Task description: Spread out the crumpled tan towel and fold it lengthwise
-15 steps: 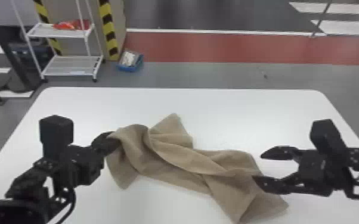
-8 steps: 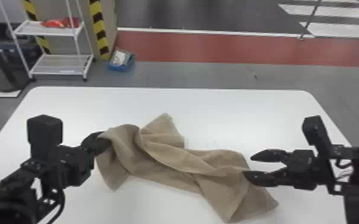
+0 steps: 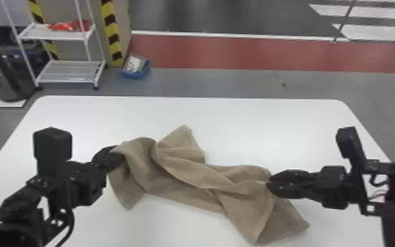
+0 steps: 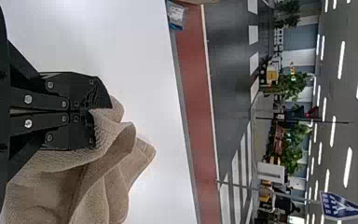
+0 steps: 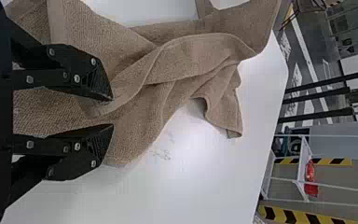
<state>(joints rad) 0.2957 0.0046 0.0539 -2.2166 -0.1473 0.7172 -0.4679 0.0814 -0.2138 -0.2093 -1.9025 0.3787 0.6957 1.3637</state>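
Across the white table [image 3: 239, 131] lies the crumpled tan towel [image 3: 190, 177], one end pinched in the left gripper's [image 3: 117, 155] closed fingers, the right gripper [image 3: 268, 184] partly open at the other end, gripping nothing.

The towel [image 3: 187, 177] hides the tips of my left gripper [image 3: 110, 159] in the head view. My left wrist view's edge crops the towel.

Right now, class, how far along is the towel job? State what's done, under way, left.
Done: left gripper shut on the tan towel. In hand: right gripper, open, near its right end. Remaining: the spreading, as it lies twisted and bunched, then the lengthwise fold.
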